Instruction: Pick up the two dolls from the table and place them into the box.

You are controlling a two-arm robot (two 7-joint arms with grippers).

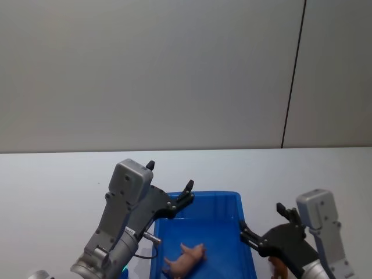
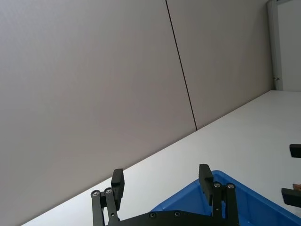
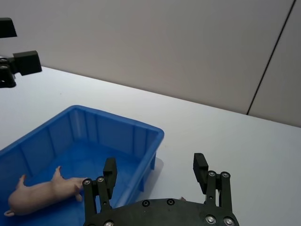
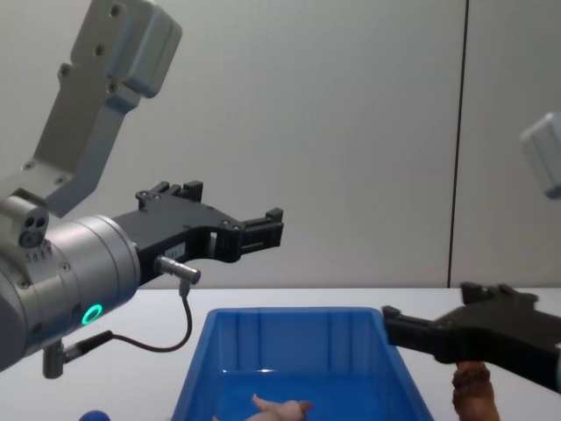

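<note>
The pale pink doll (image 1: pixel 186 258) lies inside the blue box (image 1: pixel 209 194). The reddish-brown doll (image 1: pixel 278 268) sits on the worktop (image 1: pixel 58 186) at the box's 4 o'clock, under the right claw (image 1: pixel 261 218), whose fingers are spread apart. The left claw (image 1: pixel 170 175) hovers, also spread, by the 11 o'clock corner. On descent, the right claw's inner finger could catch the box wall.

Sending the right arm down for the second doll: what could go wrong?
1. The brown doll lies close beside the box, so the open fingers of the right gripper may strike its rim.
2. That gripper hides most of the doll, making alignment uncertain.
3. The left gripper hangs over the box and may crowd the drop.
</note>
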